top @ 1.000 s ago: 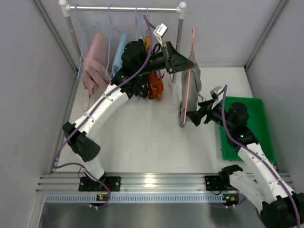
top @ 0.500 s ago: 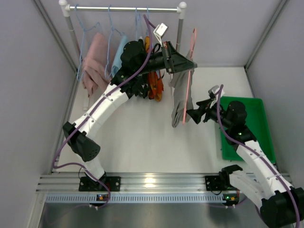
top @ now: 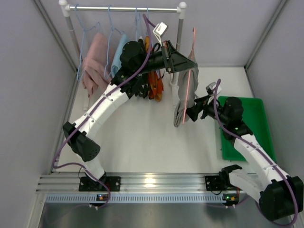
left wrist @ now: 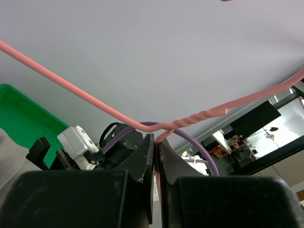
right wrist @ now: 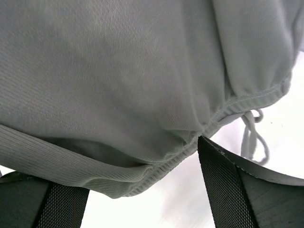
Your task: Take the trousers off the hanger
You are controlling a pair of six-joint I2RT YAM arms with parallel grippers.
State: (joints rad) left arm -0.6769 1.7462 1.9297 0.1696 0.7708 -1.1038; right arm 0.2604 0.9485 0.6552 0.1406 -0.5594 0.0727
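A pink garment (top: 95, 64) and a light-blue garment (top: 119, 50) hang from the rail (top: 128, 8); a green tray (top: 261, 121) lies far right.

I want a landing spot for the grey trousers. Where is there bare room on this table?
Free: the white tabletop between the left arm and right arm; the green plastic tray at far right. Crowded: under the metal rail, among the hung garments.

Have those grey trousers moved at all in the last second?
Yes. The grey trousers swung left, away from the green tray, then came partway back toward it.
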